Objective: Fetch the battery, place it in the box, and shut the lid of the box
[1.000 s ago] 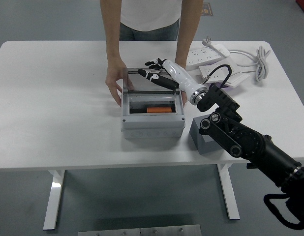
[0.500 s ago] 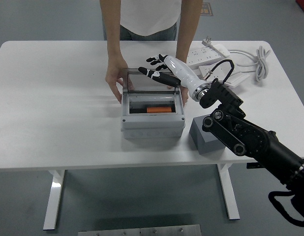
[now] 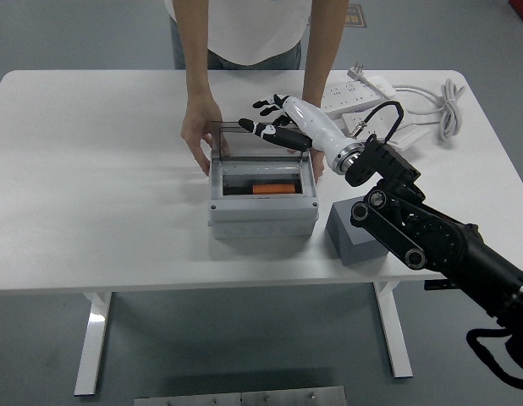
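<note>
**Battery in the box, lid half raised under our right hand**

The battery (image 3: 274, 189), orange and lying flat, sits inside the grey box (image 3: 263, 207) near the centre of the white table (image 3: 92, 178). We go from near to far.

At 6 o'clock of the box a band of bare table runs to the near edge. At 9 o'clock the table is open all the way to its left edge. At 3 o'clock a dark grey block (image 3: 350, 237) stands just beside the box, and our black right arm crosses above it, so that side is tight.

The clear lid (image 3: 249, 142) stands tilted at the box's far side, hinged at 12 o'clock. Our right hand (image 3: 283, 127) is stretched over it with the fingers (image 3: 261, 128) spread wide and nearly straight, holding nothing; the fingertips lie at the lid's top edge, though we cannot tell if they touch it.

A person stands at the far side. One hand (image 3: 200, 135) grips the box's far left corner; the other (image 3: 316, 165) rests against its right wall, mostly hidden behind our forearm.

At 2 o'clock, well apart, lie a white power strip (image 3: 363, 91) and coiled cable (image 3: 443, 101).
</note>
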